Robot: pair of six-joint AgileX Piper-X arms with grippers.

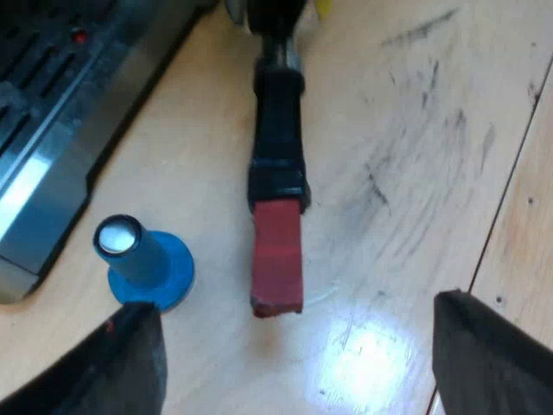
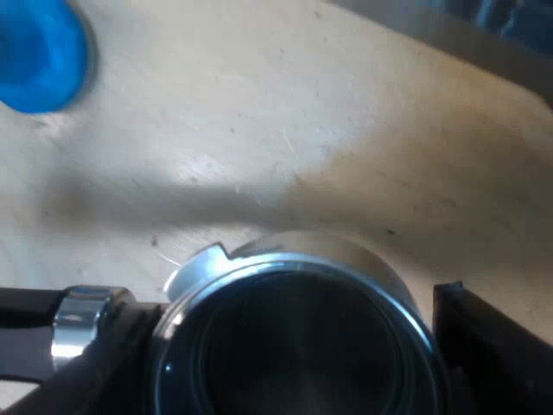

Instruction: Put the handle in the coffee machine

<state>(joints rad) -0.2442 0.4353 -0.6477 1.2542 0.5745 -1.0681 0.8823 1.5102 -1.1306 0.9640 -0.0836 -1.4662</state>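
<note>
Judging from both views, the task is not yet done: the holder (image 1: 276, 164) is not locked in the machine (image 1: 52, 130). It is held up above the table (image 1: 415, 130) near the machine's base, w/ the blue tamper (image 1: 147, 264) standing between them. My left hand (image 1: 294, 324) hangs near the red end (image 1: 276, 259), fingers wide apart, holding nothing. My right hand (image 2: 289, 307) has its fingers at both sides of the metal basket (image 2: 294, 268), holding it up. Left to do, imo: bring to the machine's front, lock. The long axis goes from the basket straight to the red end, which points into the gap btw. my left fingers, i.e. not at the machine.
</note>
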